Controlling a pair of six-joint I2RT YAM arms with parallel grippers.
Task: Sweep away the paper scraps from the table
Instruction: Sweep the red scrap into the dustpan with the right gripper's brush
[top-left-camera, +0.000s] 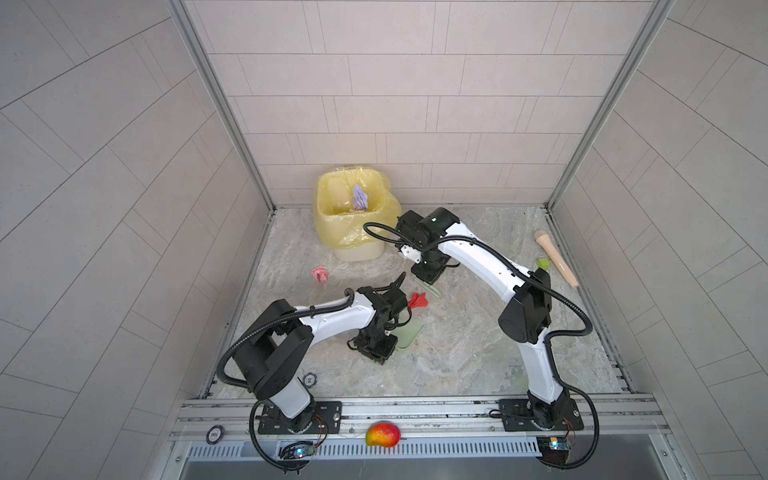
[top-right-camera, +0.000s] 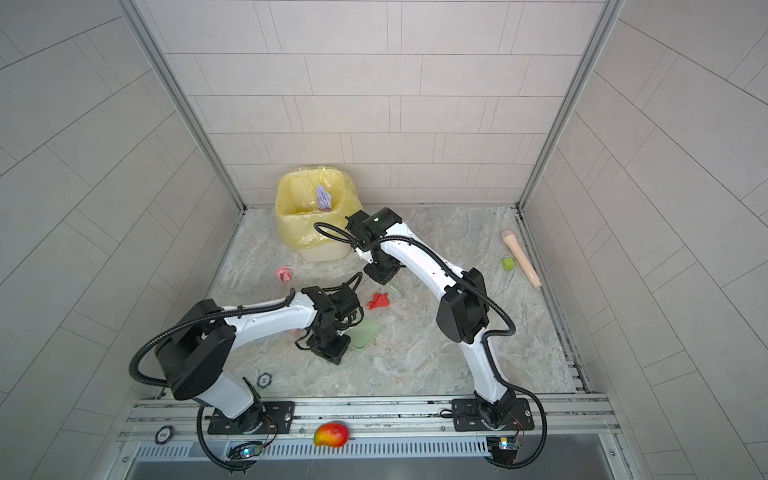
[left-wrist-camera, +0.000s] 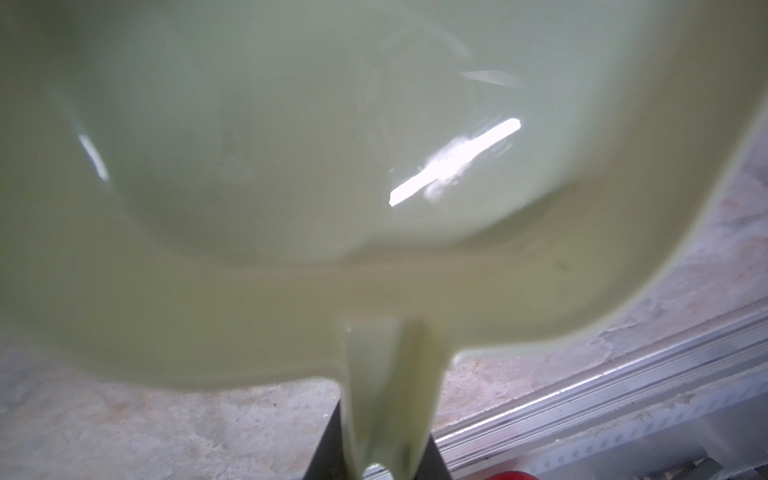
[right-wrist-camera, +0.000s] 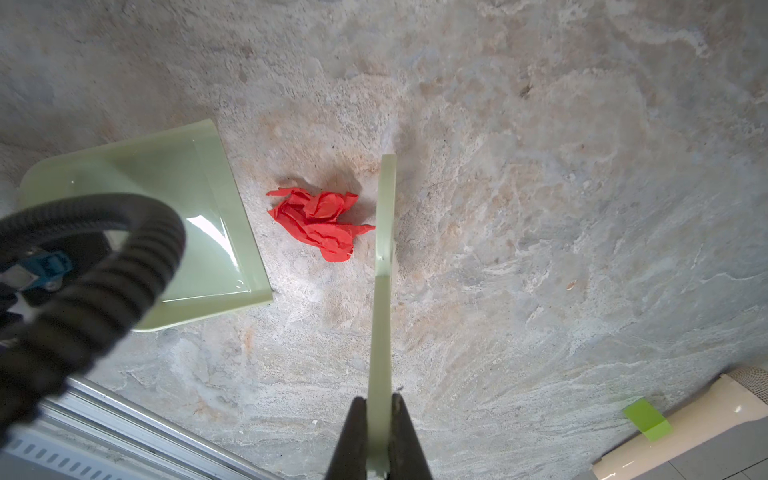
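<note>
Risk: a misdirected sweep

My right pincer (right-wrist-camera: 379, 436) clamps the scraper (right-wrist-camera: 384, 249), left pincer (left-wrist-camera: 384, 457) the dustpan (right-wrist-camera: 195, 208) handle. The red scrap (right-wrist-camera: 320, 220) lies mid-counter (right-wrist-camera: 540, 166) between both; my skewed push could slide it past the lip

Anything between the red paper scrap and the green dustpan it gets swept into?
Nothing visible: only bare table separates the red scrap from the dustpan; the sweeper blade stands on the scrap's other side.
</note>
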